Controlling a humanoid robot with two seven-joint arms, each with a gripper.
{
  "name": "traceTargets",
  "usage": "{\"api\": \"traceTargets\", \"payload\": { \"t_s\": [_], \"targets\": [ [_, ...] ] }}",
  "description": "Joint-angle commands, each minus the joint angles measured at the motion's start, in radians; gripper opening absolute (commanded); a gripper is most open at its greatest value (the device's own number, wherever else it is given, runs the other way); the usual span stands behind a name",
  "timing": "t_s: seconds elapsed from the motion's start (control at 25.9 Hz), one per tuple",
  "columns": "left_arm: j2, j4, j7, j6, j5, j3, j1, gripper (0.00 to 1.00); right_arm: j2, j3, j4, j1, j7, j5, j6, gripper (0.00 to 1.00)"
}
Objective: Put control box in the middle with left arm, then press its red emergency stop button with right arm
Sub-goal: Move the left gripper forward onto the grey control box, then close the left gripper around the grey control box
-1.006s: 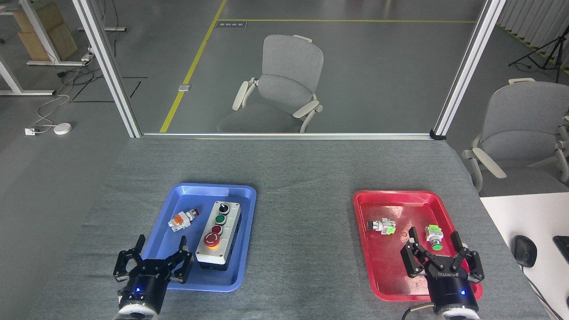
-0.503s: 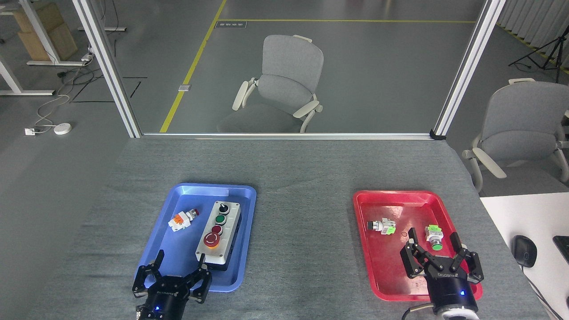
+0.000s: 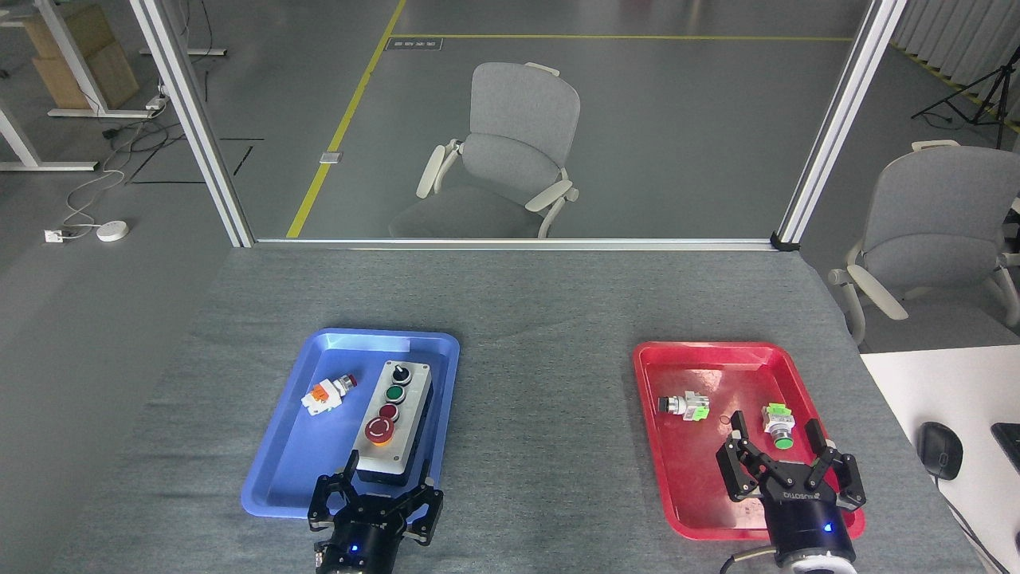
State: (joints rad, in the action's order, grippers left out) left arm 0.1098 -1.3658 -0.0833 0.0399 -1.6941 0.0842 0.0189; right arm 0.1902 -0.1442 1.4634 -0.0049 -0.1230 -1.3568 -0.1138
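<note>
While control box (image 3: 392, 422) sits traybound, left gripper (image 3: 388, 469) straddles it

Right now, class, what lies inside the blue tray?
The blue tray holds the control box and a small loose red-tipped push-button part. The left hand's open fingers straddle the box's near end.

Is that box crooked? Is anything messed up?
Nothing looks broken or spilled. The control box lies fairly straight in the blue tray, roughly lined up with its edges. The small loose parts lie on their sides in both trays, scattered but whole.
</note>
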Motion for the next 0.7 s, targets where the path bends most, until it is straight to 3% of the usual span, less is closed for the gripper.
{"api": "traceTargets", "payload": {
  "t_s": [0.0, 0.66],
  "targets": [
    [0.005, 0.059, 0.013, 0.031, -0.01, 0.0, 0.035, 0.98, 0.0, 0.0, -0.015, -0.001, -0.003, -0.002, -0.001, 0.99],
    [-0.002, 0.191, 0.011, 0.074, -0.001, -0.009, 0.108, 0.98, -0.008, 0.0, -0.023, -0.004, -0.003, -0.007, -0.004, 0.99]
  ]
}}
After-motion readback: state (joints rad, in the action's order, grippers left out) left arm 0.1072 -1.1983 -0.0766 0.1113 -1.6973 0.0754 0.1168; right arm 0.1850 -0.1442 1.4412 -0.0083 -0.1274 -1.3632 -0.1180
